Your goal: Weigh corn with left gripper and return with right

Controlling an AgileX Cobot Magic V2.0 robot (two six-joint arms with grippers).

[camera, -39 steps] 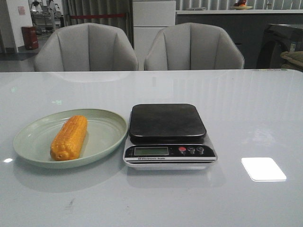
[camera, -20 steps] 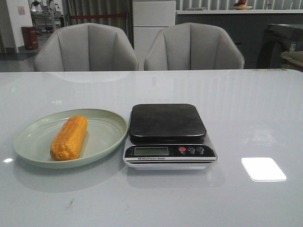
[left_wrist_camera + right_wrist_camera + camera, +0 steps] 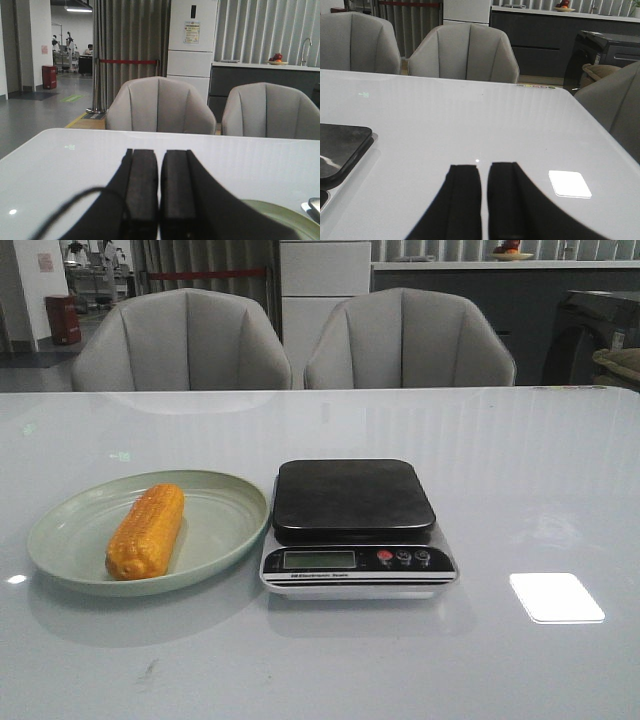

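With both our bulky black left hand (image 3: 160, 200) and black right hand (image 3: 484, 205) slightly open and well apart from the stubby orange-yellow corn cob (image 3: 146, 531) lying in the pale green plate (image 3: 60, 530) left of the black-topped scale (image 3: 353, 498), we risk the rounded cob rolling from a shallow pinch.

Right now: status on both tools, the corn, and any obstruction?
Left tool part open, empty. Right tool part open, empty. Corn lies on green plate, left of scale; scale platform bare. Nothing blocking the corn.
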